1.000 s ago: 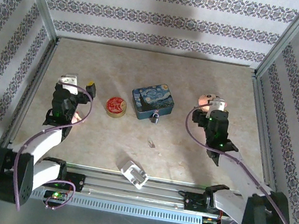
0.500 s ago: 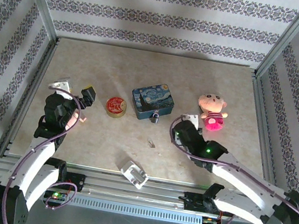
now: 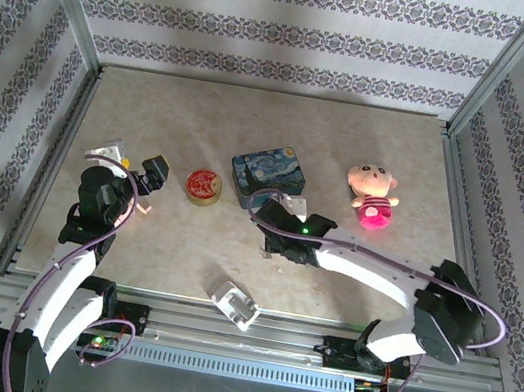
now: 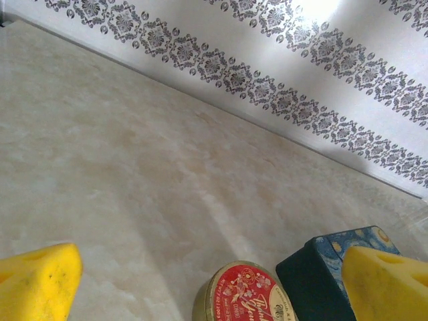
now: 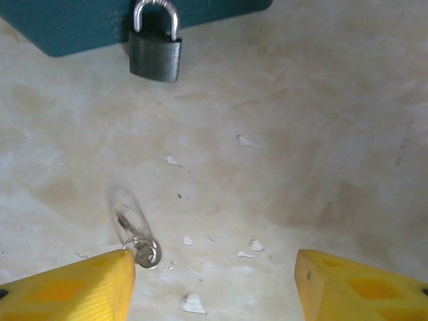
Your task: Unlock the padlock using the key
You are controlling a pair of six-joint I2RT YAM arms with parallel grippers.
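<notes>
The padlock [image 5: 154, 47], a dark body with a silvery shackle, lies against the near side of the blue tin [image 5: 100, 20]. The key [image 5: 137, 244], a thin grey sliver on a small ring, lies flat on the table. My right gripper [image 5: 214, 287] hangs open over it. Its left fingertip [image 5: 73, 287] is just beside the key's ring and nothing is between the fingers. In the top view the right gripper [image 3: 280, 222] reaches in front of the blue tin [image 3: 265, 178]. My left gripper [image 3: 134, 158] stands open at the left, holding nothing.
A round red-and-gold tin [image 3: 204, 186] sits left of the blue tin and lies low between the left fingers [image 4: 251, 294]. A pink plush toy [image 3: 372, 195] lies to the right. A white plug [image 3: 235, 303] rests near the front edge. Patterned walls enclose the table.
My right arm has swung left from beside the plush toy to above the key and padlock, its jaws narrowing a little. The left arm has shifted slightly toward the front edge.
</notes>
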